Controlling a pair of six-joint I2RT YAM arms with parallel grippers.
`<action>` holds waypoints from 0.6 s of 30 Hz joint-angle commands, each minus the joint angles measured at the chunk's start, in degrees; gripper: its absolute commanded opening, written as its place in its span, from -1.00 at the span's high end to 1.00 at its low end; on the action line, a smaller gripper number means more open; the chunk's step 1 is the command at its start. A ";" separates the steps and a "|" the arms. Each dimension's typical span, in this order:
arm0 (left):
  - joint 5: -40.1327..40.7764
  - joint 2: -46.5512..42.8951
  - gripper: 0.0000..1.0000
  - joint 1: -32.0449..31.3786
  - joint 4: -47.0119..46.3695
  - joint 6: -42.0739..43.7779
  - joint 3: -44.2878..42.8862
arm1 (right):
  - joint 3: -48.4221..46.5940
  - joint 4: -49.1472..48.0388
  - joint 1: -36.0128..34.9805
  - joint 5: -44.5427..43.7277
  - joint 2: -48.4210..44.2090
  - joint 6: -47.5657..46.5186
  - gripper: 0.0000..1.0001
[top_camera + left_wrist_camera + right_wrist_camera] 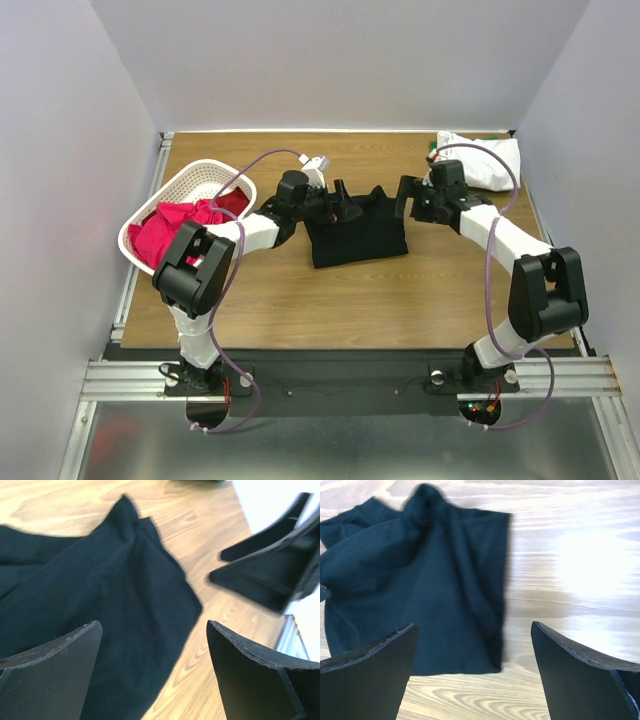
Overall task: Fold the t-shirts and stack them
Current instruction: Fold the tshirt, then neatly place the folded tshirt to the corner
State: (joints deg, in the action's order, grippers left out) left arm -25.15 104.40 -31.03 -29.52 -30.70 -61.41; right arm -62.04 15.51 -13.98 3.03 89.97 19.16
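Lying near the middle of the brown wooden table (pixel 300 300), the large black fabric t-shirt (pixel 355 238) forms a rough rectangle with a rumpled, peaked far edge. The left gripper (pixel 348 210) sits over the far-left part of this shirt, and the right gripper (pixel 405 195) hangs just beyond its far-right corner. Both wrist views show the fingers spread wide with nothing between them; neither gripper has hold of any fabric. Crumpled pink-red fabric t-shirts (pixel 175 228) fill the white oval plastic lattice basket (pixel 200 180) at the left edge. A folded white fabric t-shirt (pixel 490 160) lies on a green one at the far right corner. These two form a stack. Judged from this layout, the task is at an early stage: one shirt is partly folded and needs tidying, while the shirts in the basket are unfolded and unstacked.
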 commanded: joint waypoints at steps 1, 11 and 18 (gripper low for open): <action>3.52 -2.80 -0.95 0.27 1.13 2.57 2.08 | 1.74 -4.17 5.27 11.55 -2.26 -1.23 -1.00; 6.69 -4.82 -0.95 0.26 2.71 3.63 5.86 | 4.56 -7.77 11.34 25.96 -0.24 -1.93 -1.00; 9.50 -4.38 -0.95 0.18 3.41 5.03 6.21 | 6.14 -11.98 13.71 31.59 3.45 -0.96 -1.00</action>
State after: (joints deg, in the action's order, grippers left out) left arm -17.82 102.56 -30.89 -25.45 -27.94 -55.51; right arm -57.08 8.78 -1.21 29.52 92.18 17.98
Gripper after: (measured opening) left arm 0.974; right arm 0.998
